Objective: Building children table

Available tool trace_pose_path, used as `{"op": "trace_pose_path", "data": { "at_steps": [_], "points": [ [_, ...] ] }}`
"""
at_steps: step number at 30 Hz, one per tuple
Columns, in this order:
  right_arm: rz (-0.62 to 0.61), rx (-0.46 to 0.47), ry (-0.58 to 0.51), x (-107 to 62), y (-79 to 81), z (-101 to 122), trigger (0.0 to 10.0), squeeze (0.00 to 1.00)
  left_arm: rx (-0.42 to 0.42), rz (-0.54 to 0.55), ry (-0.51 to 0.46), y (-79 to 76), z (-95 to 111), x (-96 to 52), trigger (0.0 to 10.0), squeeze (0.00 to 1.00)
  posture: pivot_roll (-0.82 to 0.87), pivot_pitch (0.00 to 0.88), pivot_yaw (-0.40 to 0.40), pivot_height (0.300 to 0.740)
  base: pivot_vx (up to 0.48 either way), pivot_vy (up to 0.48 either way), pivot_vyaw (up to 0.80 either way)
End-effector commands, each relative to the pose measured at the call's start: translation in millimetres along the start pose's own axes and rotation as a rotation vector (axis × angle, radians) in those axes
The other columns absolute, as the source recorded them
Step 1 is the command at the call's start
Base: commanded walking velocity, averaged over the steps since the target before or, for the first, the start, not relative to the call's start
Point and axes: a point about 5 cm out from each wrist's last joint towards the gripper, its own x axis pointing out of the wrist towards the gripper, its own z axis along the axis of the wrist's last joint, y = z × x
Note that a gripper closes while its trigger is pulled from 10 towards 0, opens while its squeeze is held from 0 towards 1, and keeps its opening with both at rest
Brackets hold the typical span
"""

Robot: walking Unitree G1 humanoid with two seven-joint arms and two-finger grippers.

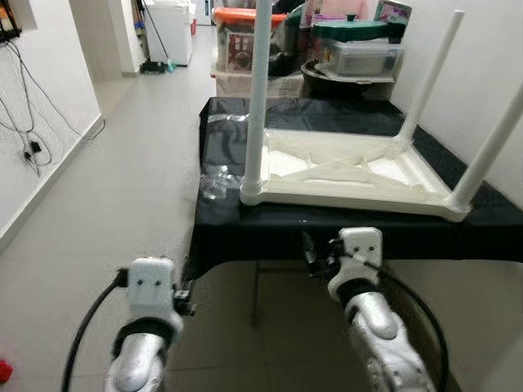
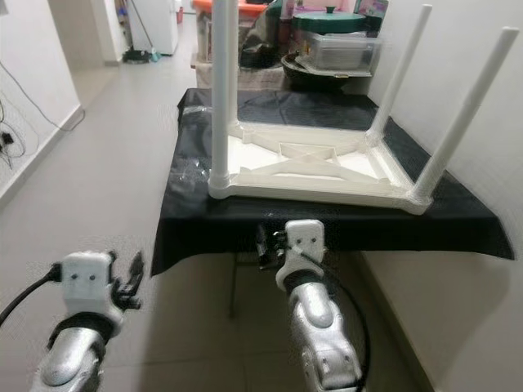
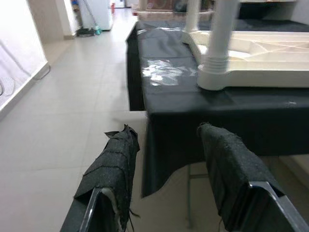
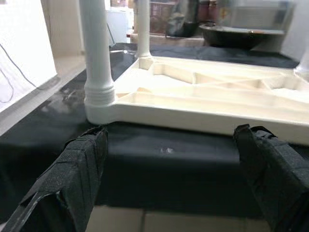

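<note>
Inverted children table [image 1: 343, 167], white legs upright, on the black-draped counter [image 1: 245, 224]. My left end effector [image 3: 166, 145] and right end effector [image 4: 169, 150] hover before its edge, fingers apart.

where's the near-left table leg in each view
left eye: the leg stands upright left of centre, at the upturned table's near-left corner.
right eye: leg upright, left of centre.
left wrist: leg beyond the open left gripper.
right wrist: leg above the open right gripper.
shared landmark: black cloth.
</note>
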Motion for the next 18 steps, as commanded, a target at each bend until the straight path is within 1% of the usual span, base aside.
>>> {"op": "trace_pose_path", "data": {
  "at_steps": [1, 9, 18],
  "points": [
    [0.009, 0.001, -0.001, 0.7, 2.8, -1.4, 10.0, 0.00, 0.016, 0.012, 0.018, 2.0, -4.5, -0.2, 10.0, 0.00, 0.09, 0.000, -0.067, 0.740, 0.270, 0.000, 0.00],
    [0.003, -0.001, -0.009, 5.3, 0.6, 0.5, 10.0, 0.00, 0.016, 0.008, 0.000, 1.7, -0.7, 2.1, 10.0, 0.00, 0.09, 0.000, -0.071, 0.740, 0.272, 0.000, 0.00],
    [-0.005, -0.004, -0.007, 4.9, -1.7, -0.6, 10.0, 0.00, 0.013, 0.016, 0.002, 2.9, -1.1, 1.0, 10.0, 0.00, 0.09, 0.000, -0.072, 0.740, 0.275, 0.000, 0.00]
  ]
}}
